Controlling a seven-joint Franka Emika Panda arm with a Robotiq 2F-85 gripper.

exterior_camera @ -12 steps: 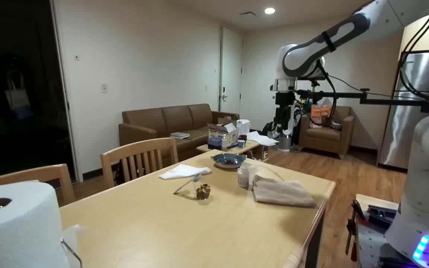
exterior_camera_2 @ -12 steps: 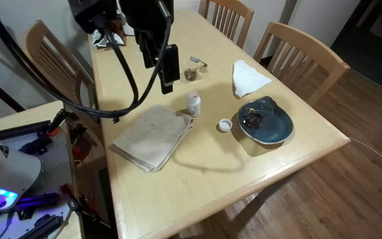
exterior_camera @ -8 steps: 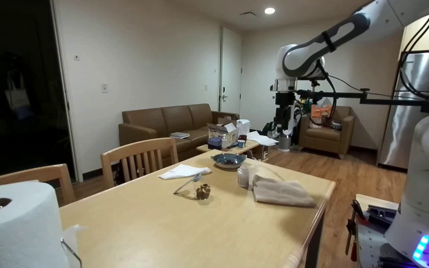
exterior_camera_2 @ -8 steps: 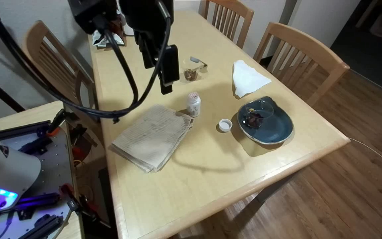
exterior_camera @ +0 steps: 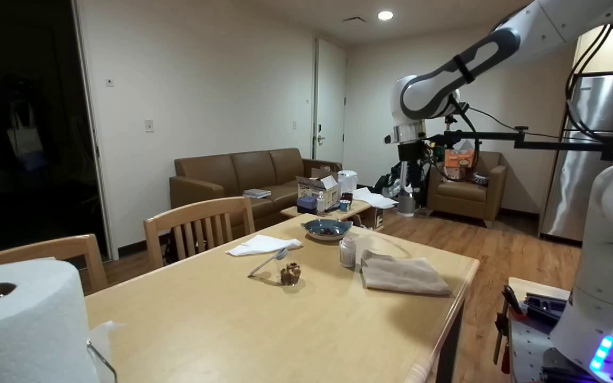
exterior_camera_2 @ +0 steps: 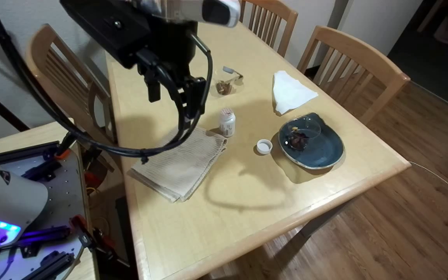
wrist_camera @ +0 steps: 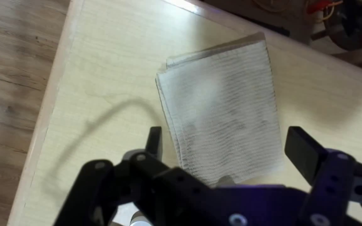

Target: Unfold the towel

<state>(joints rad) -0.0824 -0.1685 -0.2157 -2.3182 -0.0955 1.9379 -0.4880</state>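
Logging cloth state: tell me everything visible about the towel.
The towel is beige-tan, looks like soft ribbed cloth, and is folded: stacked layers show along slightly offset edges. It lies mostly flat on the table, one corner near the table's edge, beside the white bottle. The open gripper hangs above it, not touching.

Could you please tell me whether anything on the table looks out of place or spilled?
The towel is folded askew: a lower layer juts past the top one. A small white cap-like piece lies hollow side up between the white bottle and blue dish, capping nothing. I see no spill.
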